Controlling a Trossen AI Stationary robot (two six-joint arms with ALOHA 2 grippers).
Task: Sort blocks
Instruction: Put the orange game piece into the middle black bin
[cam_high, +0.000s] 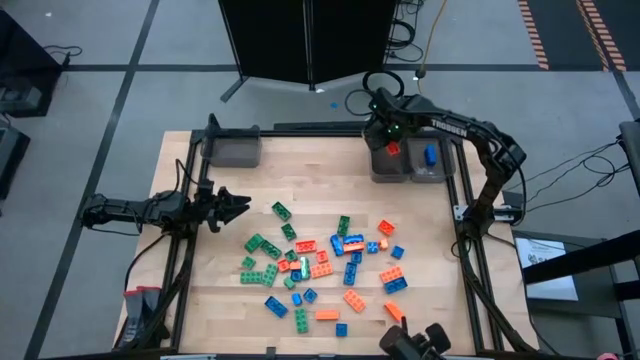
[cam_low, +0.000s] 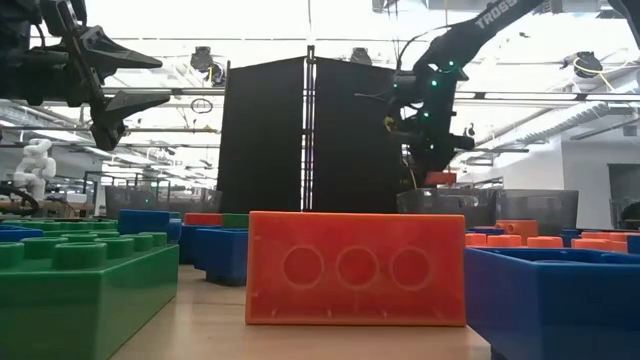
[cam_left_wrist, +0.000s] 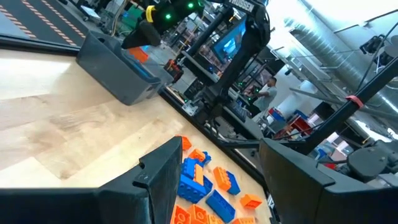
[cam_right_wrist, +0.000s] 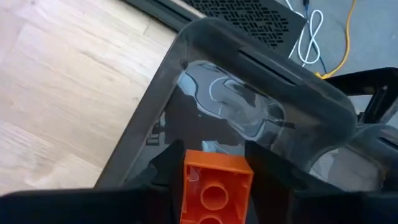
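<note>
Many green, orange and blue blocks (cam_high: 320, 265) lie scattered on the middle and near part of the wooden table. My right gripper (cam_high: 390, 140) hangs over a grey bin (cam_high: 380, 170) at the far right, shut on an orange block (cam_right_wrist: 214, 186). The low view shows that block (cam_low: 440, 178) just above the bin's rim. A blue block (cam_high: 431, 154) lies in the neighbouring bin (cam_high: 432, 172). My left gripper (cam_high: 238, 205) waits open at the table's left edge, level, with nothing between its fingers. My right gripper pinches the orange block by two opposite sides (cam_right_wrist: 186, 180) between its two fingers. The fingers come steeply from above, pointing down into the bin. The block hangs clear of the bin's floor, its hollow underside toward the wrist camera.
A third grey bin (cam_high: 232, 150) stands at the table's far left corner. A dark panel (cam_high: 300, 40) rises behind the far edge. Bare wood lies between the block pile and the bins. Large blocks (cam_low: 355, 268) stand right in front of the low camera.
</note>
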